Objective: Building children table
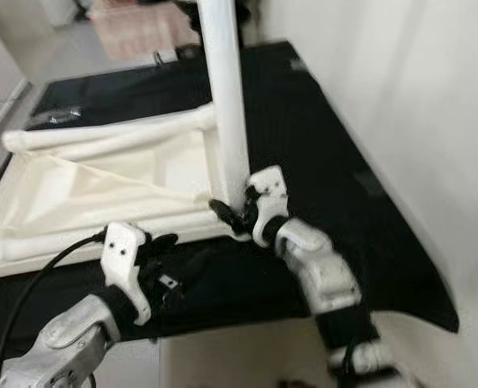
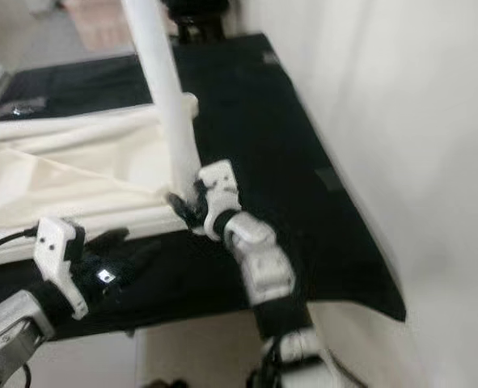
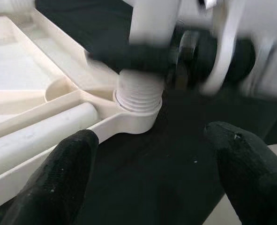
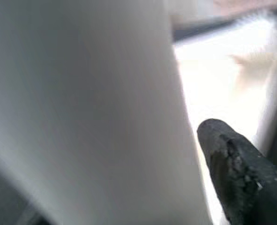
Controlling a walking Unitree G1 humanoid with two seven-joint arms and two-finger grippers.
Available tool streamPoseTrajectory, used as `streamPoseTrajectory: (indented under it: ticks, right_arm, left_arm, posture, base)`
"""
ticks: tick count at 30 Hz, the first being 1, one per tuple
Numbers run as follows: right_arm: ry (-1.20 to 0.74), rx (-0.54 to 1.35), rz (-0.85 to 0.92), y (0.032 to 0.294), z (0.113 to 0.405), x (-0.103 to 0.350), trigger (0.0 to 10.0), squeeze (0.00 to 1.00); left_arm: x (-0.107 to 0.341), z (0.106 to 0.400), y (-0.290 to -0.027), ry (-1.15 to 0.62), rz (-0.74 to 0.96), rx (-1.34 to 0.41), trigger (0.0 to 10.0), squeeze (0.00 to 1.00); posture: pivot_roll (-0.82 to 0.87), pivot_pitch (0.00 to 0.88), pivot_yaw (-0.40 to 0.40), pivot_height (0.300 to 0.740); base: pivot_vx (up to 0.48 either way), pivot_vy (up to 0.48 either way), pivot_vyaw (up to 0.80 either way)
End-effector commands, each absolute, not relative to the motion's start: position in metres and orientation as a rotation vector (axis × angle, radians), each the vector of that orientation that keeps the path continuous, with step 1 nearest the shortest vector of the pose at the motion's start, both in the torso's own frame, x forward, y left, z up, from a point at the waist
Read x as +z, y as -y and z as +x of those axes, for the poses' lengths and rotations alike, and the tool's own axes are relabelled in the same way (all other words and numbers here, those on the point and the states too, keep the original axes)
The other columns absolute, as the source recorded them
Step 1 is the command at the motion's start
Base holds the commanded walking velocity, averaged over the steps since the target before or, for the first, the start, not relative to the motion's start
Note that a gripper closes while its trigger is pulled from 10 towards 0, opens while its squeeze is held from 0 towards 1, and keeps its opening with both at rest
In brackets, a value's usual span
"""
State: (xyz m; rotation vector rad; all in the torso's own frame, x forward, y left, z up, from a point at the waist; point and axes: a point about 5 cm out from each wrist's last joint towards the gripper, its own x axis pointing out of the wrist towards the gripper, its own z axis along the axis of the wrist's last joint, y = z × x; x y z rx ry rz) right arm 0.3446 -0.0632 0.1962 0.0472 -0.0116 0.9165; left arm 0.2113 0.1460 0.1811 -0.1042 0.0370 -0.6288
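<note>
The cream table top [image 1: 101, 182] lies upside down on the black mat [image 1: 344, 162], and one white leg [image 1: 226, 97] stands upright in the near corner socket [image 3: 137, 108] — its threaded end only partly sunk, by the look of the left wrist view. The right gripper [image 1: 237, 212] is clamped around the base of that leg, while the left gripper [image 1: 162, 271] hovers just beside the corner, fingers [image 3: 58, 173] spread wide and holding nothing. Early going, I'd say — this leg wants tightening, and I see no other leg standing.
</note>
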Motion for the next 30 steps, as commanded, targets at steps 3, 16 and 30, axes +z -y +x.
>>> streamPoseTrajectory:
  ticks: [3, 16, 30]
  right_arm:
    - [0.005, 1.164, -0.116, 0.064, 0.345, 0.196, 10.0, 0.0]
    - [-0.063, 1.288, -0.135, 0.07, 0.373, 0.206, 0.0, 0.0]
    - [-0.274, 0.701, -0.194, 0.086, 0.352, 0.143, 0.0, 0.0]
  left_arm:
    - [0.173, 0.204, -0.145, -0.056, -0.068, -0.614, 10.0, 0.0]
    - [0.161, 0.195, -0.135, -0.009, -0.052, -0.556, 10.0, 0.0]
    - [0.156, 0.195, -0.131, 0.011, -0.05, -0.583, 10.0, 0.0]
  posture:
    - [-0.02, 0.141, 0.055, 0.74]
    - [0.02, 0.114, 0.021, 0.74]
    - [-0.03, 0.144, 0.003, 0.74]
  base:
    - [0.0, 0.0, 0.0]
    - [0.0, 0.0, 0.0]
    - [0.0, 0.0, 0.0]
